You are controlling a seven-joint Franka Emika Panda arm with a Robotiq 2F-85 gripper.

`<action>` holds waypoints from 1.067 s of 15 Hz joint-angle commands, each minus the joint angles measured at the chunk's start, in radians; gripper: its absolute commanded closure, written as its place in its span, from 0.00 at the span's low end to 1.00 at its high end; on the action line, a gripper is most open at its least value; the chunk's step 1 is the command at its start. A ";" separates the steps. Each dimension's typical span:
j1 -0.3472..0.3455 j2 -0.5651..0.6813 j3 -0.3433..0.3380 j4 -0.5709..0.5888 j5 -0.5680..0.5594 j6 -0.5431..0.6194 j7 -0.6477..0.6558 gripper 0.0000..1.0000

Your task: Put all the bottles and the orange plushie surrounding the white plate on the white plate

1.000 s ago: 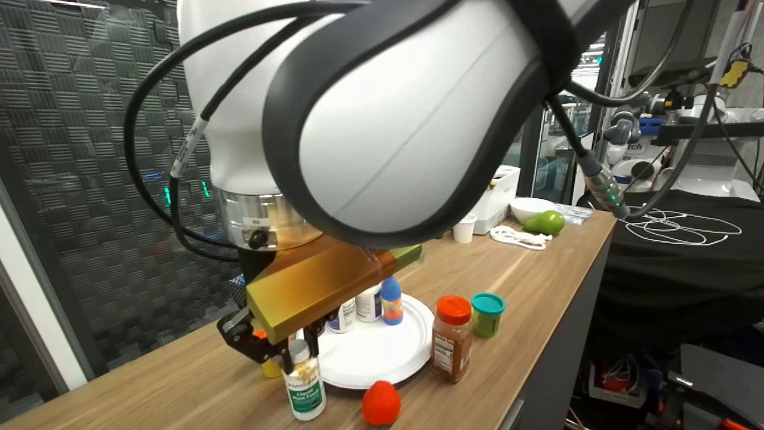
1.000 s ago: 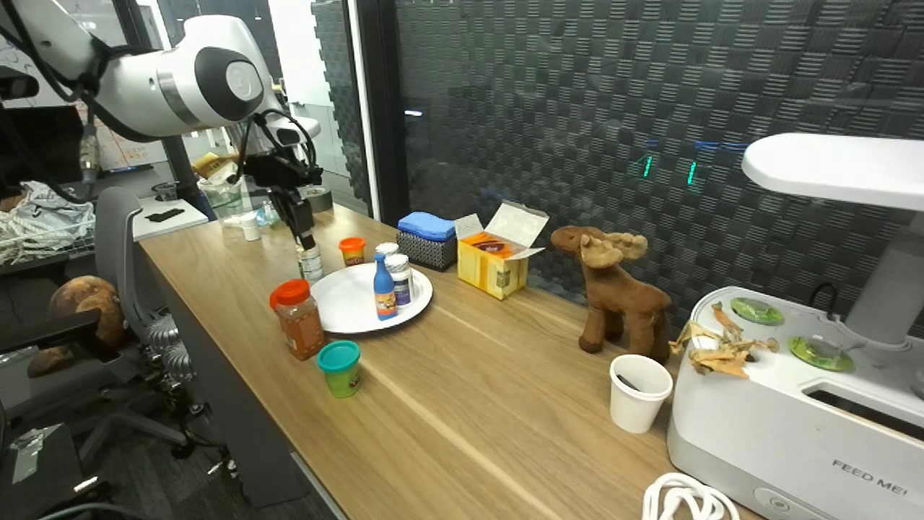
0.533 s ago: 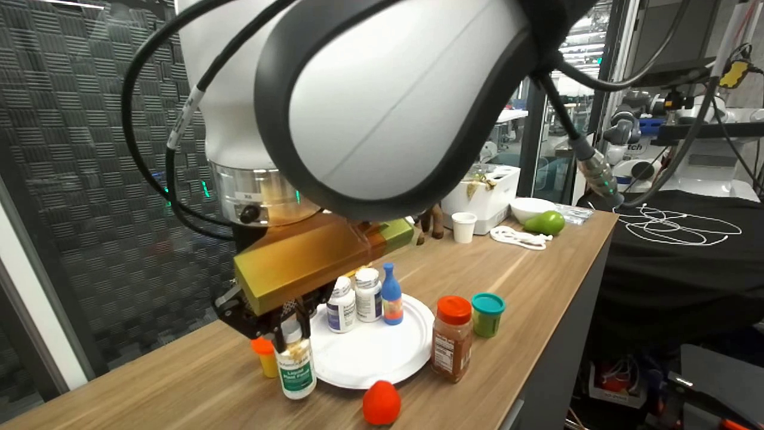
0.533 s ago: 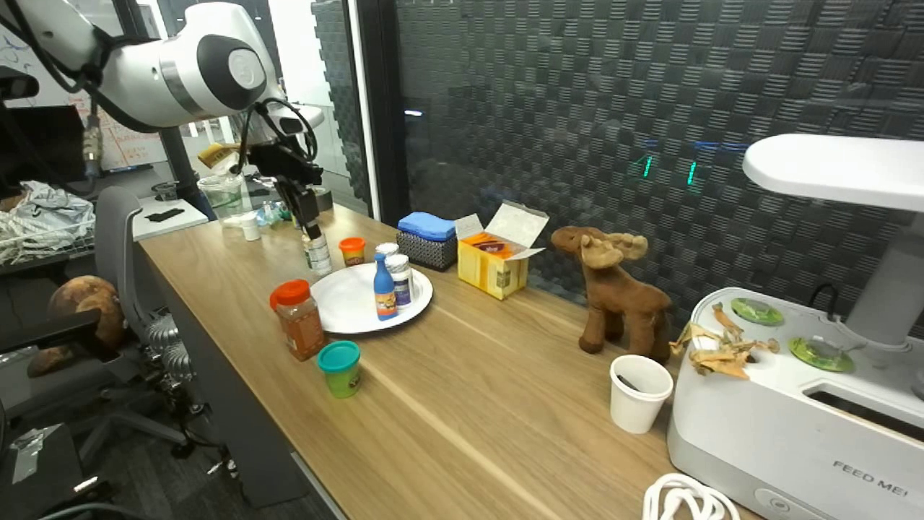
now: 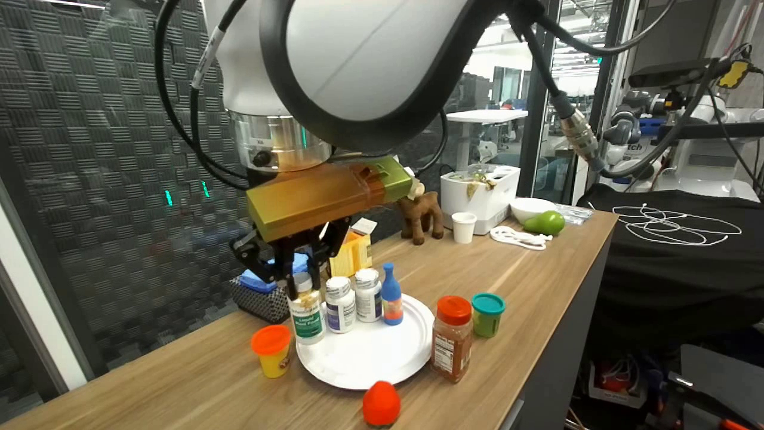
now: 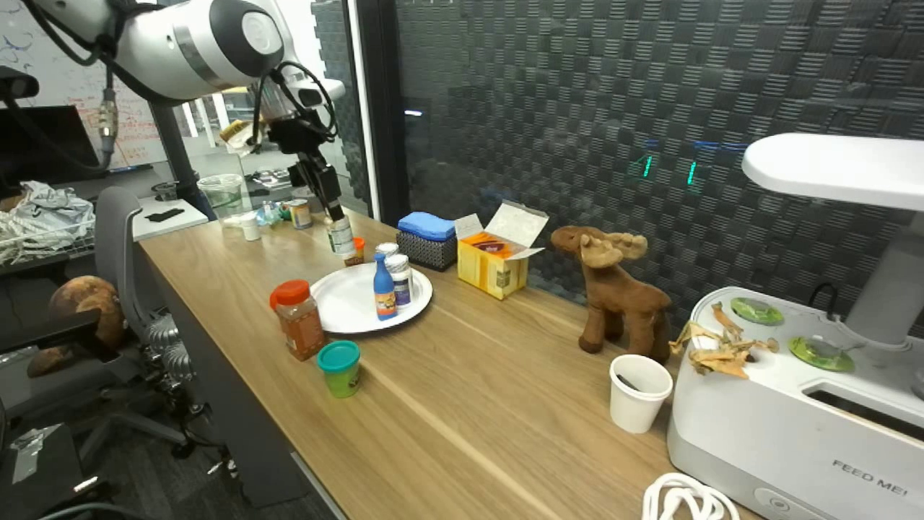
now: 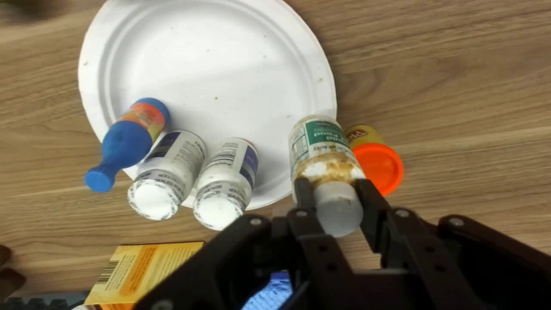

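Pincer (image 7: 335,189) clasps a cylindrical, green-labelled bottle (image 7: 323,144) near the round, grooved white plate (image 7: 206,64) on grained wood (image 7: 439,90).

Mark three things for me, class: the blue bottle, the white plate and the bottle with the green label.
Blue bottle (image 7: 127,143), wrist view: its blue body.
White plate (image 7: 208,77), wrist view: bare flat middle.
Green-labelled bottle (image 5: 308,321), in an exterior view: its label.

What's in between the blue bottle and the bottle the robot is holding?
In the wrist view, a white bottle, another white bottle and a bare bit of the white plate come between the blue bottle and the held green-labelled bottle.
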State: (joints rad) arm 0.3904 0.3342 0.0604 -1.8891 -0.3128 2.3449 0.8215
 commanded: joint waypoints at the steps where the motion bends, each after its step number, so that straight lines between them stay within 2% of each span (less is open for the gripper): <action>1: -0.017 0.010 -0.004 0.022 -0.014 -0.044 0.018 0.87; 10: -0.052 0.068 -0.005 0.039 0.025 -0.051 0.022 0.88; 16: -0.062 0.097 -0.004 0.054 0.097 -0.044 0.041 0.88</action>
State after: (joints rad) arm 0.3314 0.4110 0.0558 -1.8719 -0.2473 2.3031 0.8433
